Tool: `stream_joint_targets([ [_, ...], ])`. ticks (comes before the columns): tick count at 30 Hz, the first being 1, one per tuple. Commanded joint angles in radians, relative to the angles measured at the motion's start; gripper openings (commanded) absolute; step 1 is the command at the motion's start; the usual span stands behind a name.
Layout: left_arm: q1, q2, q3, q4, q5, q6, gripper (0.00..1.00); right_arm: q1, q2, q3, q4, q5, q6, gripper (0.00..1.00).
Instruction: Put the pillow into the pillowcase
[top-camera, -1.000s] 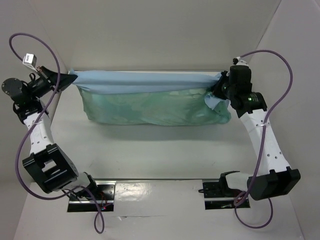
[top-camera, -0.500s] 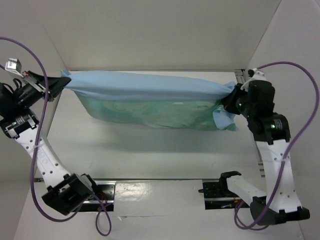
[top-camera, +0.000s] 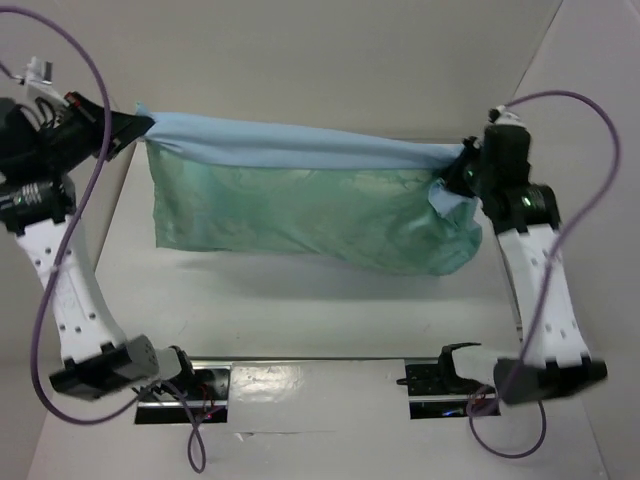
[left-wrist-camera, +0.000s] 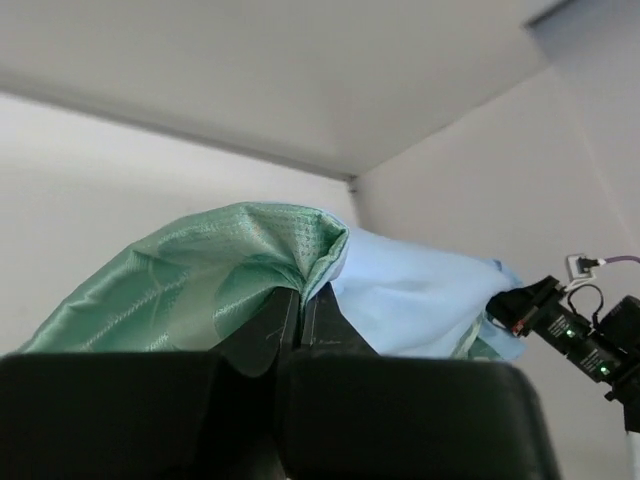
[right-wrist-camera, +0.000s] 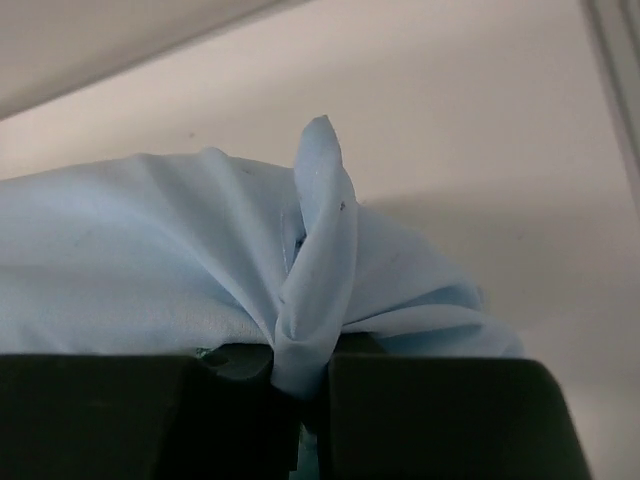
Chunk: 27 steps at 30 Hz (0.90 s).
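Observation:
The pillowcase (top-camera: 300, 210) hangs stretched between both arms above the white table, light blue along its top edge and sea-green below. Its lower right end bulges and sags. The pillow itself is hidden; I cannot tell whether it is inside. My left gripper (top-camera: 140, 128) is shut on the left top corner; in the left wrist view the green and blue cloth (left-wrist-camera: 230, 270) is pinched at the gripper (left-wrist-camera: 298, 300). My right gripper (top-camera: 462, 165) is shut on the right top corner, with a bunched blue fold (right-wrist-camera: 315, 260) caught in the gripper (right-wrist-camera: 305, 375).
White walls (top-camera: 330, 70) close in the table at the back and on both sides. Black base plates (top-camera: 215, 385) lie at the near edge. Purple cables (top-camera: 590, 200) loop out from both arms.
Both arms have lifted the pillowcase off the table and pulled it taut. The cloth now hangs deeper, and its bulge has slid toward the right end.

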Motion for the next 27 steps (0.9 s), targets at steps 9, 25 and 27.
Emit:
stream_joint_targets([
  [9, -0.313, 0.545, 0.254, -0.427, -0.833, 0.424, 0.58, -0.012, 0.774, 0.656, 0.059, 0.247, -0.025, 0.84],
  [25, -0.172, 0.35, -0.205, -0.168, -0.684, 0.295, 0.71, -0.038, 0.31, -0.128, 0.352, -0.044, -0.01, 0.99],
  [27, -0.135, 0.327, -0.318, -0.129, -0.645, 0.251, 0.71, -0.038, 0.334, -0.151, 0.362, -0.101, -0.01, 0.99],
])
